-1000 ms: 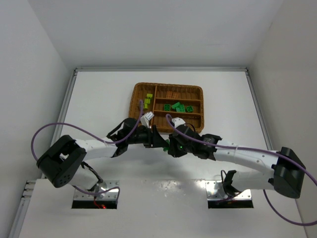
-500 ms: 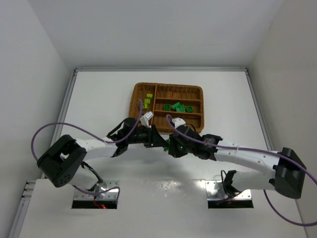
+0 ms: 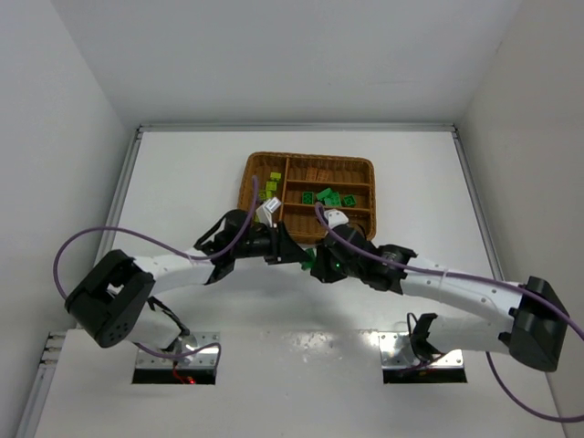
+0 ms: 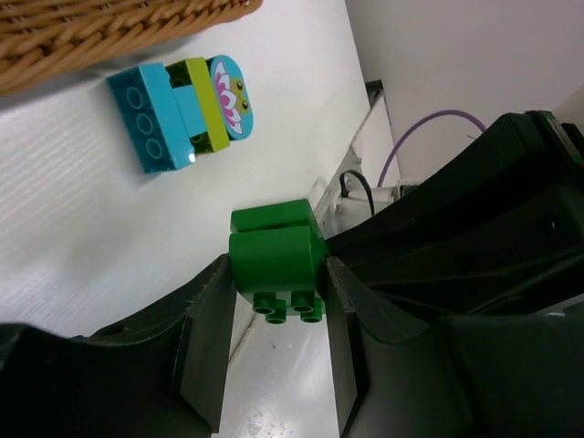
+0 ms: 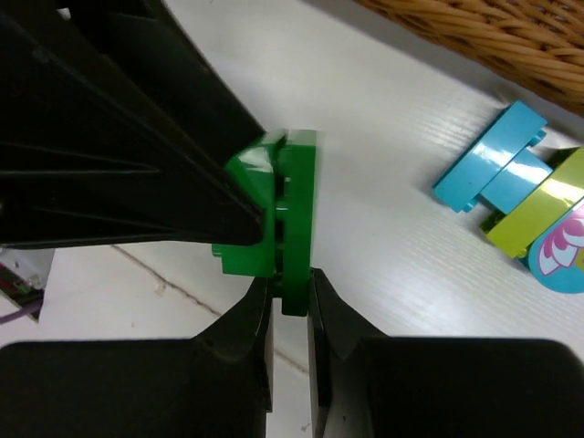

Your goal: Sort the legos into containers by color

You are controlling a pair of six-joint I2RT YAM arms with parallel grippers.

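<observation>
Both tools meet over the middle of the worktop (image 3: 173, 182), just on the near side of the wicker tray (image 3: 248, 187). The left tool (image 4: 274, 306) is clamped on a green lego (image 4: 274, 255), whose studs point back toward its wrist. The right tool (image 5: 290, 306) is pinched almost closed on a second green lego joined to the first. A cyan-and-lime lego cluster (image 4: 178, 105) lies on the worktop beside the tray's near wall. Inside the tray, lime legos (image 3: 272, 185) lie in the wide section and green legos (image 3: 325, 196) in a narrow one.
</observation>
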